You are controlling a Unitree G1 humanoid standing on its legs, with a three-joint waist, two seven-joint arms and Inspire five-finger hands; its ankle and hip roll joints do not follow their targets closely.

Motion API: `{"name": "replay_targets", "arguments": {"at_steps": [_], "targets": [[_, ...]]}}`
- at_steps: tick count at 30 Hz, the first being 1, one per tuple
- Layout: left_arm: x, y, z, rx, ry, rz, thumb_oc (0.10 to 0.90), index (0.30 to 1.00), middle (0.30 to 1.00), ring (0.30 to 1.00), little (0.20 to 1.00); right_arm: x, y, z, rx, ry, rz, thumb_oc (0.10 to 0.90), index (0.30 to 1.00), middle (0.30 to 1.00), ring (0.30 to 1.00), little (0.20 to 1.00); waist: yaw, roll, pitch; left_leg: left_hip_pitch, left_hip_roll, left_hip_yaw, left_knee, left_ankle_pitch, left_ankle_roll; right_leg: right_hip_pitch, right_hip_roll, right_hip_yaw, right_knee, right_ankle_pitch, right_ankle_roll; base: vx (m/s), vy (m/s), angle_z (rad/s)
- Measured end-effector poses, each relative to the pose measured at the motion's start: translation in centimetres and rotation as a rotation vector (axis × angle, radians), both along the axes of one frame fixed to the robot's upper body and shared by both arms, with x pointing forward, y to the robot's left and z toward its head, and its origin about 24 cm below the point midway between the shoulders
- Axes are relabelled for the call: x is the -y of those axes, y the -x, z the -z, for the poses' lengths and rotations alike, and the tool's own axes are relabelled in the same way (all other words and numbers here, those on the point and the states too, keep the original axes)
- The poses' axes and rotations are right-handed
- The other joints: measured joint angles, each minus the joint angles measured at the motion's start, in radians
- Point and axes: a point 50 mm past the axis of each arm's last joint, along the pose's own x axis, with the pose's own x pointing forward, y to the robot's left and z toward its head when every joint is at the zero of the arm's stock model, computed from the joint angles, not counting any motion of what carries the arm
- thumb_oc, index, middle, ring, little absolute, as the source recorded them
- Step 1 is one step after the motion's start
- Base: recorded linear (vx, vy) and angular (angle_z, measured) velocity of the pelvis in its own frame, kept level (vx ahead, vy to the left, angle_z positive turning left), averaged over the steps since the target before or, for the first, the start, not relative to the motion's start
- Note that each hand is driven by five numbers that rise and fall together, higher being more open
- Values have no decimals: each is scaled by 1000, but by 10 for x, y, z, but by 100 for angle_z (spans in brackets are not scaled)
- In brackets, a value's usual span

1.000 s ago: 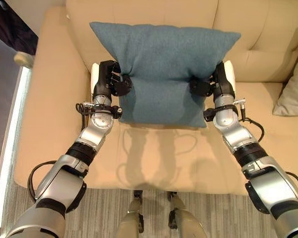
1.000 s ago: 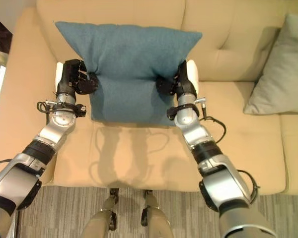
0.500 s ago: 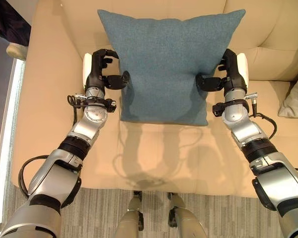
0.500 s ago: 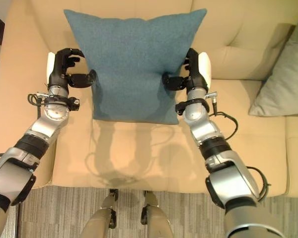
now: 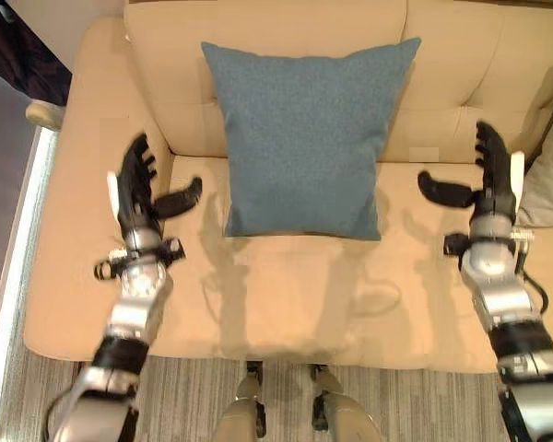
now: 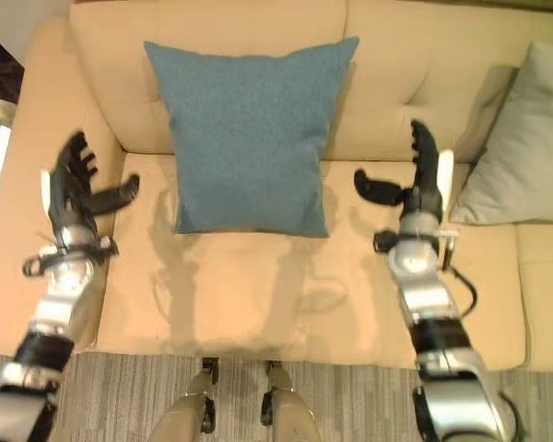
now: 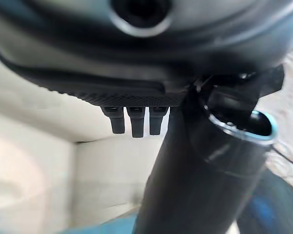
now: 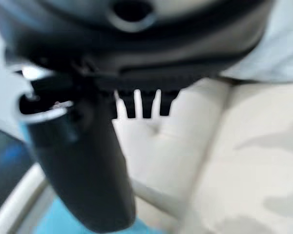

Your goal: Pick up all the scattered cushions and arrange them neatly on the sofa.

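Note:
A teal-blue cushion (image 5: 304,133) stands upright on the cream sofa (image 5: 286,285), leaning against the backrest. My left hand (image 5: 140,195) hovers open off the cushion's left side, fingers straight and thumb pointing toward it, well apart from the fabric. My right hand (image 5: 487,184) is open too, off the cushion's right side with a clear gap. Neither hand holds anything. A pale grey cushion (image 6: 521,143) leans against the backrest at the right end of the seat, just past my right hand.
The sofa's left armrest (image 5: 69,184) is beside my left arm. Grey striped carpet (image 5: 194,419) runs along the sofa's front edge. A dark area and a pale strip of floor (image 5: 18,239) lie left of the sofa.
Both hands let go of the blue cushion, opened, and drew back outward and toward me. The cushion stays propped against the backrest. The camera has shifted slightly.

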Motion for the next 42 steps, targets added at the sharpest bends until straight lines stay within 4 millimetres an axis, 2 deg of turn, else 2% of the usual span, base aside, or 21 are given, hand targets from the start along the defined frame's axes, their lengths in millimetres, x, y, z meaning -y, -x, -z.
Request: {"name": "replay_targets", "arguments": {"at_steps": [1, 4, 6, 9, 11, 13, 15, 16, 20, 23, 26, 28, 30, 31, 32, 33, 35, 36, 38, 41, 42], "targets": [[1, 8, 12, -30, 18, 5, 800, 900, 900, 900, 900, -1, 7, 13, -36, -12, -11, 800, 900, 900, 900, 900, 2, 0, 0, 3, 2, 2, 0, -10, 0, 0, 4, 2, 0, -3, 4, 32, 7, -11], [0, 55, 74, -246, 34, 29, 800, 900, 900, 900, 900, -7, 50, 79, -256, -6, -62, 800, 900, 900, 900, 900, 3, -2, 1, 83, 7, 18, 0, -30, 12, 73, 6, 19, 0, -12, 4, 31, -10, -12], [-2, 79, 106, -388, 62, 22, 800, 900, 900, 900, 900, -7, 70, 108, -368, -16, -56, 800, 900, 900, 900, 900, 0, -2, 1, 138, 6, 23, -1, -45, 15, 126, 5, 19, -1, -25, -3, 18, -2, -5], [-6, 100, 132, -523, 48, 38, 800, 900, 900, 900, 900, -3, 91, 134, -475, -39, -33, 800, 900, 900, 900, 900, -1, -2, 1, 165, 6, 22, -1, -52, 11, 156, 4, 18, -1, -28, -3, 12, -8, 3], [-11, 128, 165, -705, 38, 45, 800, 900, 900, 900, 900, -3, 112, 166, -604, -101, -4, 800, 900, 900, 900, 900, -4, -2, 1, 206, 4, 24, -1, -56, 17, 195, 2, 20, -1, -32, -8, 0, 0, 0], [-12, 153, 190, -870, 35, 51, 800, 900, 900, 900, 900, -9, 129, 189, -706, -155, -2, 800, 900, 900, 900, 900, -12, -1, -2, 240, 3, 26, -2, -70, 20, 229, 2, 20, -3, -37, -15, -9, -6, -2], [-13, 168, 202, -954, 28, 54, 800, 900, 900, 900, 900, -10, 138, 199, -759, -171, -6, 800, 900, 900, 900, 900, -10, 0, -3, 245, 2, 27, -3, -71, 21, 233, 1, 22, -2, -37, -15, -9, -6, -2], [-14, 179, 215, -1048, 9, 57, 800, 900, 900, 900, 900, -10, 146, 210, -823, -177, 0, 800, 900, 900, 900, 900, -12, 1, -5, 260, 1, 28, -1, -70, 23, 248, 0, 22, -2, -37, -15, 0, 0, 0], [-14, 213, 238, -1246, -17, 59, 800, 900, 900, 900, 900, -12, 162, 228, -941, -178, -7, 800, 900, 900, 900, 900, -22, 1, -24, 314, 2, 27, -2, -80, 29, 304, 1, 22, -8, -46, -16, -6, -42, 2], [-13, 230, 244, -1309, -24, 60, 800, 900, 900, 900, 900, -12, 174, 235, -984, -178, -3, 800, 900, 900, 900, 900, -24, 3, -69, 321, 5, 25, -4, -88, 35, 313, 4, 22, -7, -52, -20, -110, -86, 2], [-9, 221, 242, -1295, -65, 87, 800, 900, 900, 900, 900, -11, 182, 241, -1028, -181, 12, 800, 900, 900, 900, 900, -19, -2, -74, 321, 7, 7, 20, -79, 22, 331, 6, 15, -1, -59, -23, -214, -62, 20], [-5, 209, 241, -1268, -81, 105, 800, 900, 900, 900, 900, -12, 180, 242, -1034, -174, 2, 800, 900, 900, 900, 900, -14, -5, -73, 281, 7, -4, 70, -80, 15, 321, 13, 0, 0, -59, -28, -310, -17, 20], [-1, 190, 237, -1224, -102, 133, 800, 900, 900, 900, 900, -14, 175, 243, -1043, -164, -10, 800, 900, 900, 900, 900, 0, -20, -65, 244, 3, -4, 96, -55, -26, 295, 0, -5, 4, -46, -60, -205, 30, 9], [0, 177, 233, -1196, -108, 137, 800, 900, 900, 900, 900, -18, 169, 244, -1047, -165, -20, 800, 900, 900, 900, 900, -1, -64, -44, 230, -25, -3, 127, -32, -84, 283, -41, -7, -6, -26, -102, -80, 46, -3], [0, 174, 233, -1190, -107, 139, 800, 900, 900, 900, 900, -21, 163, 242, -1038, -165, -28, 800, 900, 900, 900, 900, -2, -85, -31, 213, -40, 5, 236, -98, -49, 284, -62, -5, -4, -17, -112, -134, 106, -8], [3, 175, 235, -1206, -97, 145, 800, 900, 900, 900, 900, -21, 161, 241, -1028, -160, -33, 800, 900, 900, 900, 900, -8, -95, -28, 224, -41, 13, 377, -171, -21, 294, -75, -6, 0, -20, -108, -86, 86, -10], [7, 179, 238, -1220, -81, 144, 800, 900, 900, 900, 900, -19, 161, 241, -1034, -156, -29, 800, 900, 900, 900, 900, -28, -91, -32, 263, -23, 1, 475, -244, -30, 305, -75, -10, 0, -10, -116, -113, 107, -2], [11, 186, 242, -1244, -67, 151, 800, 900, 900, 900, 900, -17, 164, 241, -1039, -152, -22, 800, 900, 900, 900, 900, -48, -74, -53, 310, -11, -5, 487, -283, -33, 298, -74, -10, 4, -4, -106, -141, 118, 9], [16, 185, 242, -1240, -58, 163, 800, 900, 900, 900, 900, -14, 166, 242, -1052, -149, -11, 800, 900, 900, 900, 900, -61, -61, -61, 349, -5, -5, 444, -315, -30, 282, -73, -14, 9, 6, -92, -197, 159, 13], [21, 177, 241, -1222, -62, 181, 800, 900, 900, 900, 900, -12, 172, 248, -1102, -144, 3, 800, 900, 900, 900, 900, -59, -45, -70, 438, -16, -7, 190, -331, 7, 217, -72, -6, 46, 38, -42, -267, 176, -2], [21, 175, 240, -1218, -64, 180, 800, 900, 900, 900, 900, -13, 173, 248, -1106, -140, -2, 800, 900, 900, 900, 900, -58, -50, -71, 455, -26, -8, 148, -336, 21, 195, -83, -2, 58, 49, -34, -327, 181, -8]]}}
